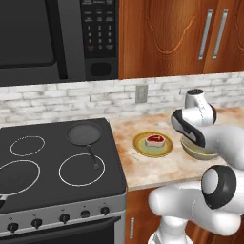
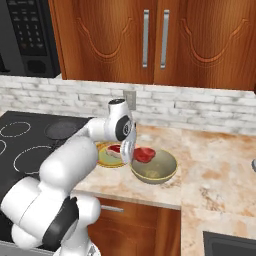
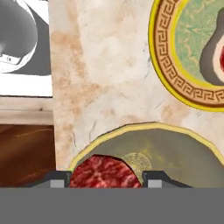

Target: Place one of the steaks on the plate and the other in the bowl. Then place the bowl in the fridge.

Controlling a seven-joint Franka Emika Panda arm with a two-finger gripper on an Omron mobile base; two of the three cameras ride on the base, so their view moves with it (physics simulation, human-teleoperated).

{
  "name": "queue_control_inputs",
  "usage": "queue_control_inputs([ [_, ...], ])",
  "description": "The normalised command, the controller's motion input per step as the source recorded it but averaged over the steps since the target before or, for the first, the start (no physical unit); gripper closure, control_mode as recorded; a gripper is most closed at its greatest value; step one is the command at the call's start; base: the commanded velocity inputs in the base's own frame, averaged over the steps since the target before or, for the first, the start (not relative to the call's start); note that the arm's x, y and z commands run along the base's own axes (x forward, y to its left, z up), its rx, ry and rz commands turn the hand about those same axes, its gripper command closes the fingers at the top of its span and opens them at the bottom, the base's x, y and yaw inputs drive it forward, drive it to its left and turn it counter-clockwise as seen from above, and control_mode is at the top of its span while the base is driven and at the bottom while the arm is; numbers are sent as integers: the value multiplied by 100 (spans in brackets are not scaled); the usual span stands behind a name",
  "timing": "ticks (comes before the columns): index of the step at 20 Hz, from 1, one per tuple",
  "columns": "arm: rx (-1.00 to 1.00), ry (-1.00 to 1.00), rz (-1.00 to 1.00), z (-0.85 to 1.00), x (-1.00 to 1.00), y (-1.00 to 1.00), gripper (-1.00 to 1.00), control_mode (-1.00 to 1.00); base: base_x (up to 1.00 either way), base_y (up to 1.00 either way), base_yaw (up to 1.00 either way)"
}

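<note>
While 1 steak [image 1: 154, 139] already lies on the plate [image 1: 152, 151], the gripper [image 3: 103, 178] holds the second steak [image 2: 143, 154] above the bowl [image 2: 154, 167], so the job stands at its second placing. In the hand view the 2 dark fingertips [image 3: 60, 178] flank the red meat on either side, clamped on its edges with the flat piece between them; they sit part-way apart because the meat fills the gap. The right base view shows that steak just over the bowl's near-left rim, not yet resting on the bottom, which suggests the hand is positioned there so that a release drops it inside and not on the counter [image 2: 215, 160].

The bowl stands on the pale counter just right of the plate, the 2 close but apart. The plate, yellow-rimmed with a patterned border, sits nearer the stove [image 1: 47, 162], where a small black pan [image 1: 84, 133] rests on the far-right burner. Keeping bowl and plate side by side makes both drops short moves for the arm.

As I judge it, the next move calls for letting go over the bowl's middle; released too near the rim, the steak could hang on the edge or slide out. The fridge is not seen from here, so the bowl's carry remains undone.
</note>
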Motion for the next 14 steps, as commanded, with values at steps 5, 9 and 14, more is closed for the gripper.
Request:
queue_control_inputs([
  [5, 6, 8, 0, -6, 92, -66, 100, -100, 0, 0, 0],
  [9, 14, -2, 0, -34, 41, -38, 100, -100, 0, 0, 0],
  [14, 11, -10, 0, -67, 8, -21, 100, -100, 0, 0, 0],
])
